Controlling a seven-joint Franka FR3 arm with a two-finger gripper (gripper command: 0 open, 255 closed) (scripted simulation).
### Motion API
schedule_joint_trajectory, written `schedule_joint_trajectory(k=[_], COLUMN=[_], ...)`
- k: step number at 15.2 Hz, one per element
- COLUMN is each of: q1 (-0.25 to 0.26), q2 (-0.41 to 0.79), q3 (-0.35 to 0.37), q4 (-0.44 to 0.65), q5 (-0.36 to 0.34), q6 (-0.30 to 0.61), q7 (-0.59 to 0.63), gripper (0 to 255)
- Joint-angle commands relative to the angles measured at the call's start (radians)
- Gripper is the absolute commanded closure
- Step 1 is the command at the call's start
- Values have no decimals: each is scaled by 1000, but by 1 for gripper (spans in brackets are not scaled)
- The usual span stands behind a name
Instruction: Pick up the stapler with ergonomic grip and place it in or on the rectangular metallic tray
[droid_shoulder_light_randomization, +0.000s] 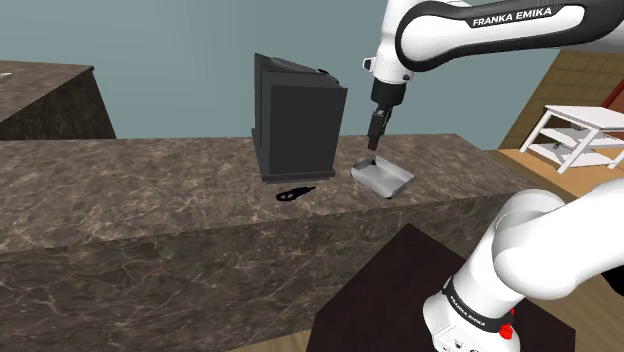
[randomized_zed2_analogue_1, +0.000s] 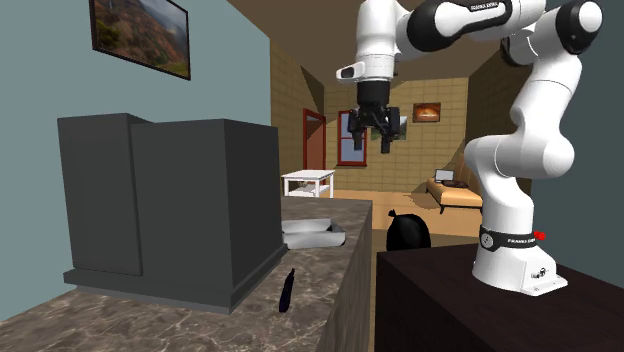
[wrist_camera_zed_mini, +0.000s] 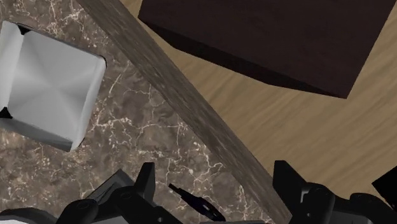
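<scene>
The pincer (randomized_zed2_analogue_1: 370, 138) hangs wide and empty high over the surface (droid_shoulder_light_randomization: 150, 190), near the grey tray (droid_shoulder_light_randomization: 382, 178). The thin black stapler (droid_shoulder_light_randomization: 293, 193), its shape hard to read, lies by the edge nearest the stand (droid_shoulder_light_randomization: 400, 285), beside a dark box (droid_shoulder_light_randomization: 300, 120).

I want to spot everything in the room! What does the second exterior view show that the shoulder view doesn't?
Second exterior view's extras: a framed landscape picture on the wall, a reddish door and a black rounded lump. Shoulder view's extra: another dark stone counter at its far left. Both share the big grey box, the grey tray, the black stapler on the marbled counter and the open gripper hanging over that counter.
</scene>
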Motion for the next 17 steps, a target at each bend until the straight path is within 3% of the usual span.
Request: schedule_joint_trajectory(k=[1, 9, 17], q1=[16, 78, 115], q2=[68, 349, 658], q3=[-27, -113, -124], q4=[5, 49, 170], q5=[-5, 26, 141], q6=[69, 318, 500], q7=[-74, -370, -689], gripper=[0, 0, 0])
